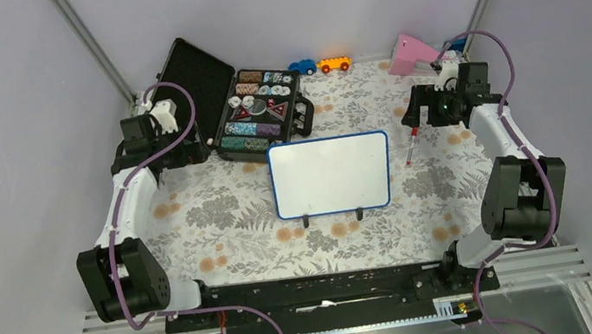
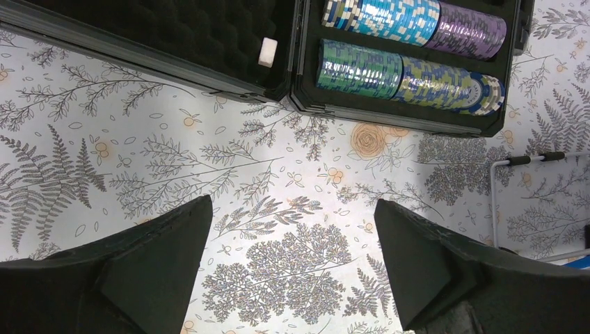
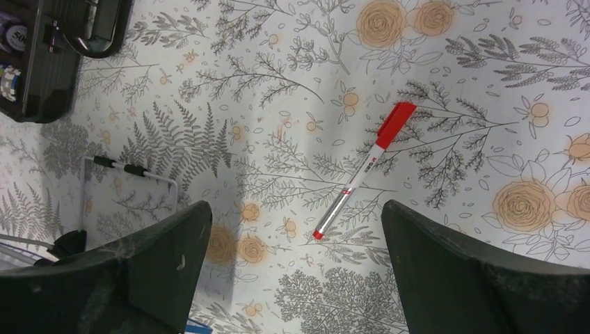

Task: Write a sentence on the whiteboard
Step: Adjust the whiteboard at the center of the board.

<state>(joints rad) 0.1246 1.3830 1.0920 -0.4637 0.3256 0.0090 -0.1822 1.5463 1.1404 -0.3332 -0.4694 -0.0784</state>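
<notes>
The whiteboard (image 1: 330, 175) stands on its two feet at the middle of the desk, face blank and turned toward the near edge, probably so either arm can reach it. An open black case (image 1: 254, 112) of poker chips sits toward the far left corner, clear of the work. The right gripper (image 3: 296, 205) hangs with jaws spread and empty above the red marker (image 3: 360, 172), which lies flat just beside the board's right edge, apparently lined up for a pickup. The left gripper (image 2: 292, 205), also spread and empty, waits near the case. A floral cloth (image 1: 221, 221) covers the desk; plain lilac walls enclose it.
</notes>
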